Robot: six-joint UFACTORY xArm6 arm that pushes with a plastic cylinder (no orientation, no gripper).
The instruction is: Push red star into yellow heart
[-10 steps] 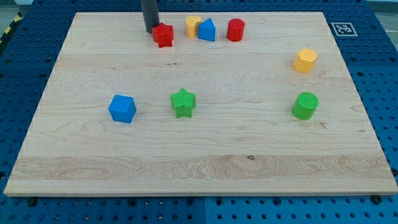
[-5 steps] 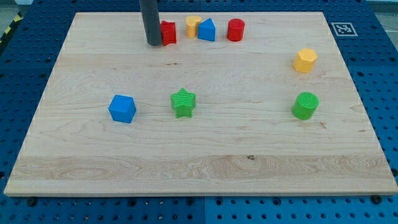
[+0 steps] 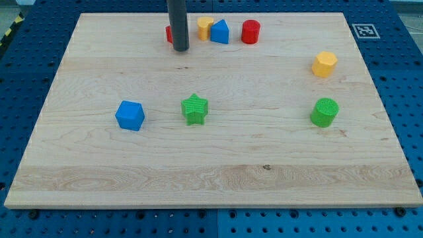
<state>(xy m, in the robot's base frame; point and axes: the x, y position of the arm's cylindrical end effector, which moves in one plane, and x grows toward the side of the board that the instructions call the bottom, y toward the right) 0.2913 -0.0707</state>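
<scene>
The red star (image 3: 168, 34) sits near the view's top edge of the wooden board and is mostly hidden behind my dark rod; only a red sliver shows at the rod's left side. My tip (image 3: 180, 48) rests on the board just below the star, seemingly at its lower edge. The yellow heart (image 3: 205, 28) lies a short way to the star's right, with a small gap between them.
A blue block (image 3: 220, 32) touches the heart's right side, with a red cylinder (image 3: 250, 32) beyond it. A yellow block (image 3: 324, 64) and a green cylinder (image 3: 324, 112) are at the right. A green star (image 3: 194, 109) and a blue block (image 3: 130, 116) lie mid-board.
My tip has moved right and slightly down, from the red star's left side to in front of it. The star shifted a little up and right, towards the heart.
</scene>
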